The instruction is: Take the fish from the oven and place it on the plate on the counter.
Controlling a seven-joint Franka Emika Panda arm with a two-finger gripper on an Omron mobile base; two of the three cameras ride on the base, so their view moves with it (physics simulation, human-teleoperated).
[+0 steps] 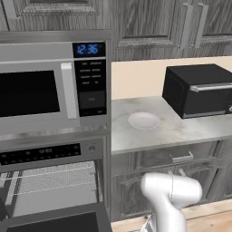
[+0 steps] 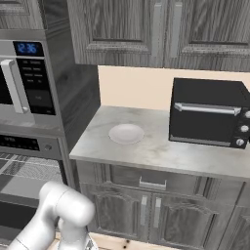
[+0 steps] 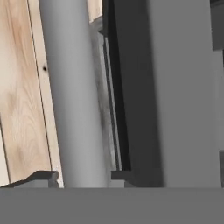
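The claw (image 3: 83, 177) sat around the oven's bar handle (image 3: 74, 96), fingers not tight. The oven (image 1: 50, 181) was open. The plate (image 1: 144, 120) held no fish.

The plate (image 1: 144, 121) sits on the counter (image 1: 190, 129), right of the oven (image 1: 50, 181), left of the toaster oven (image 1: 199, 90).

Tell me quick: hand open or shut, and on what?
Hand: fingertips either side of the oven door's bar handle; whether it is clamped cannot be told.
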